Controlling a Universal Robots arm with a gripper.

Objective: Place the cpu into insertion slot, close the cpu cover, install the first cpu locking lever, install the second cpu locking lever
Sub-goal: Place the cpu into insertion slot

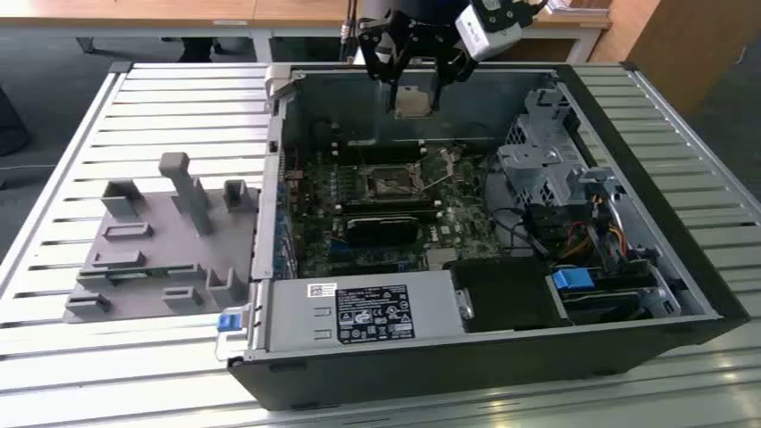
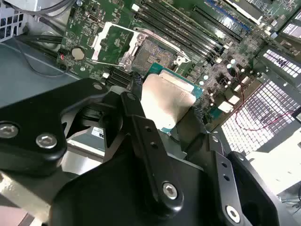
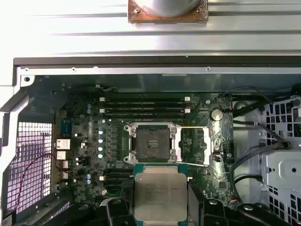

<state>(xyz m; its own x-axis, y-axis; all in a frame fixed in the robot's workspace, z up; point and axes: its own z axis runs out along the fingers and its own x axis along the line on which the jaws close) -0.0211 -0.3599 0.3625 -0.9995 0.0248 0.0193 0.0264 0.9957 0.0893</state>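
Observation:
My gripper (image 1: 414,100) is shut on the cpu (image 1: 413,103), a flat silver-grey chip, which hangs above the far end of the open computer case. Both wrist views show the cpu (image 3: 160,194) (image 2: 165,96) clamped between the black fingers (image 3: 196,201) (image 2: 135,117). Lower down on the green motherboard, the insertion slot (image 1: 389,183) (image 3: 151,143) (image 2: 153,51) lies bare with its dark centre showing. The silvery cpu cover (image 3: 208,146) (image 2: 109,41) is swung open beside the slot. Thin wire locking levers (image 3: 193,126) stand released along the socket's sides.
The case (image 1: 666,352) lies on a slatted metal table (image 1: 71,357). It contains a power supply (image 1: 356,312) at the front, a drive cage (image 1: 547,174) and cables (image 1: 594,241) on the exterior view's right. A grey fixture (image 1: 167,241) lies to its left. Memory slots (image 3: 143,107) flank the socket.

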